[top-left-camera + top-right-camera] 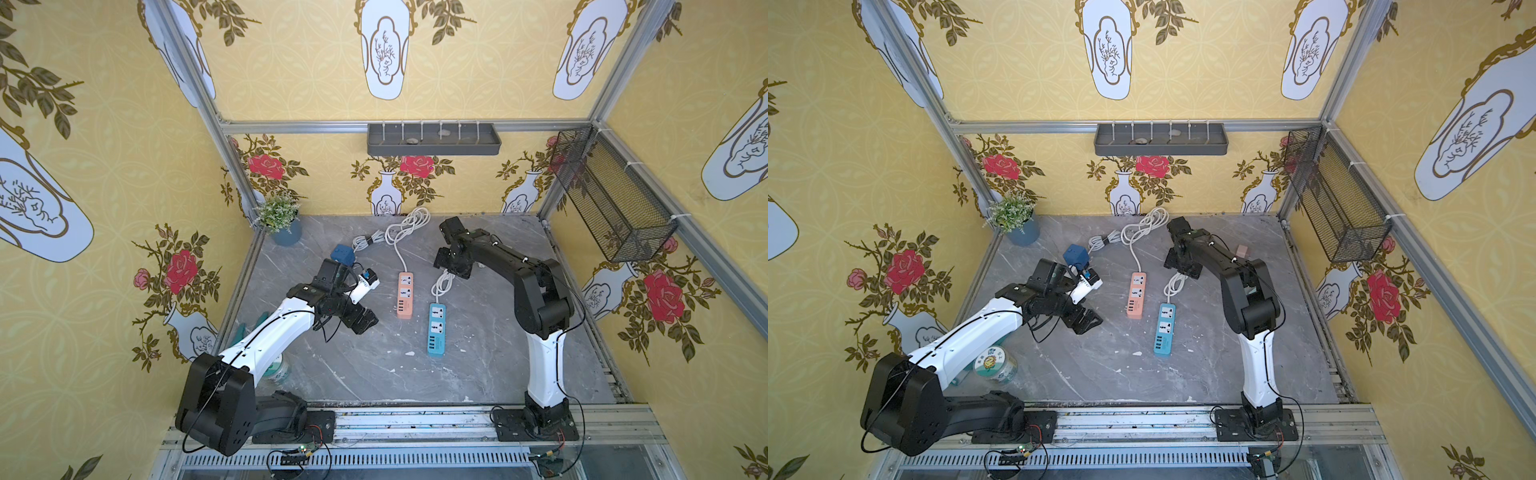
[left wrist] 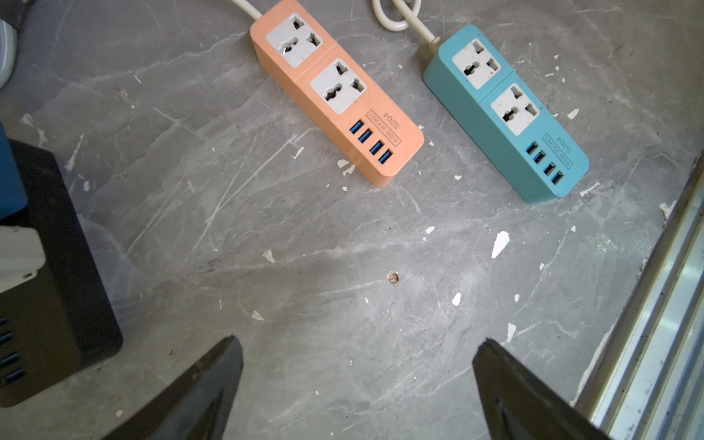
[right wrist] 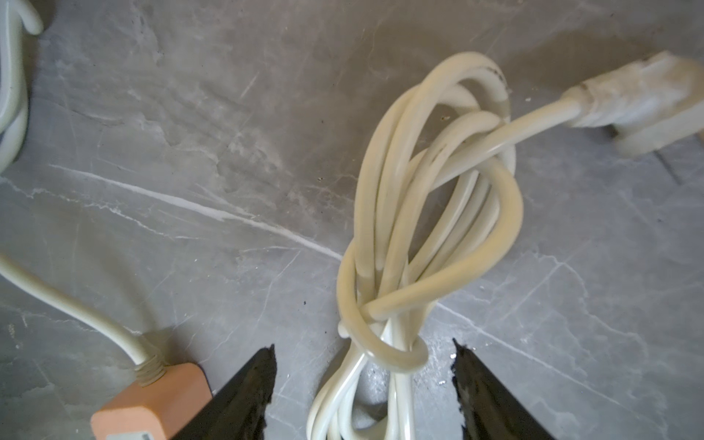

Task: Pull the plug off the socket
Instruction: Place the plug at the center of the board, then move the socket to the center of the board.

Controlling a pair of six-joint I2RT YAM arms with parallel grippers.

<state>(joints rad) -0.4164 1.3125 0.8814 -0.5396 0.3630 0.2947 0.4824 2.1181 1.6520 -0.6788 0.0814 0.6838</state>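
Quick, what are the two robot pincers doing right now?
Left pincer: open, holding nothing, above the bare table.
Right pincer: open, its fingers either side of the knotted white cord, not gripping it.

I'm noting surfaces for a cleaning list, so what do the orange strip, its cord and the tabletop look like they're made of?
Orange strip: looks like moulded plastic, matte, with rounded edges and grubby white socket faces.
Cord: seems to be rubbery plastic sheathing, smooth with a slight sheen, off-white.
Tabletop: grey marble look, but white chips and flaking patches suggest a printed film or laminate rather than stone; I can't tell for sure.
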